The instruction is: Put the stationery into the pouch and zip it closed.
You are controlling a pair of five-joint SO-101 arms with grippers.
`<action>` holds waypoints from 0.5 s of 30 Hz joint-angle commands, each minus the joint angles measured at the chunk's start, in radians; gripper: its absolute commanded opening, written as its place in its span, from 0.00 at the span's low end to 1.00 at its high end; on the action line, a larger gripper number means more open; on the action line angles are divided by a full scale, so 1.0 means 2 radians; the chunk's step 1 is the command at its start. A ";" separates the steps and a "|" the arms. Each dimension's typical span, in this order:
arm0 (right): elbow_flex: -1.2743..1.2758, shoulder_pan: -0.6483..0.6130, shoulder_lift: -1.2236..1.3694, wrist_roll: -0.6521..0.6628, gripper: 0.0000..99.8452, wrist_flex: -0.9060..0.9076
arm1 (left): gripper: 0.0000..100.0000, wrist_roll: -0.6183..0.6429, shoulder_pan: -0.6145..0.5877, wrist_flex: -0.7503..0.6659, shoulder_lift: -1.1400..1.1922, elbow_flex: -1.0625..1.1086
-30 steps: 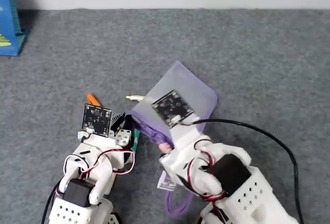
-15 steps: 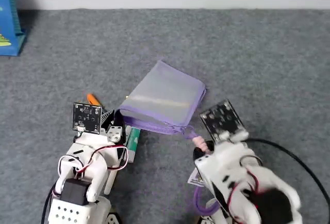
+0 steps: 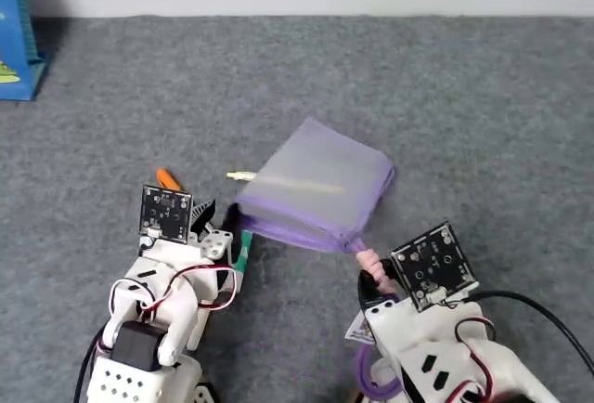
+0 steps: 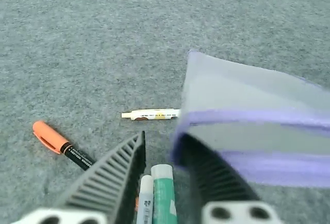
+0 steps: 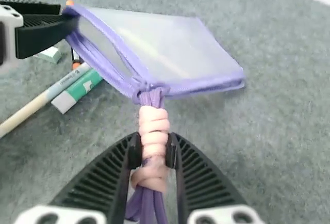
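A translucent purple pouch [image 3: 316, 185] [image 4: 247, 110] [image 5: 160, 43] lies tilted at the table's middle. My right gripper [image 3: 371, 278] [image 5: 153, 141] is shut on the pink knot [image 5: 153, 126] of its purple strap, at the pouch's front right corner. The left gripper [image 3: 221, 222] [image 4: 161, 140] stands open at the pouch's left corner, one fingertip touching the purple edge. A green pen [image 3: 243, 250] [image 4: 164, 193] and a white one [image 4: 146, 198] lie under its fingers. On the carpet lie an orange marker [image 3: 169, 179] [image 4: 56, 141] and a white pen [image 3: 243, 176] [image 4: 149, 114], the latter partly behind the pouch.
A blue box [image 3: 14, 41] stands at the back left edge against the white wall. The strap's purple loop [image 3: 367, 375] and a paper tag [image 3: 357, 329] hang by the right arm. The white pen beside the green one has a wood-coloured body. Grey carpet stretches behind and to the right.
My right arm has drawn back from over the pouch toward the front right, keeping hold of the knot. The pouch has turned and shifted right. The left gripper barely moved.
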 commanded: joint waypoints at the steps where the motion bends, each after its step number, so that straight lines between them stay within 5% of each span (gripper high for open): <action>1: -0.004 0.007 -0.002 0.000 0.01 0.004 | 0.24 -0.006 0.002 -0.002 -0.006 -0.001; 15: -0.008 0.006 -0.002 -0.001 0.01 0.002 | 0.20 -0.005 0.053 -0.008 -0.005 0.008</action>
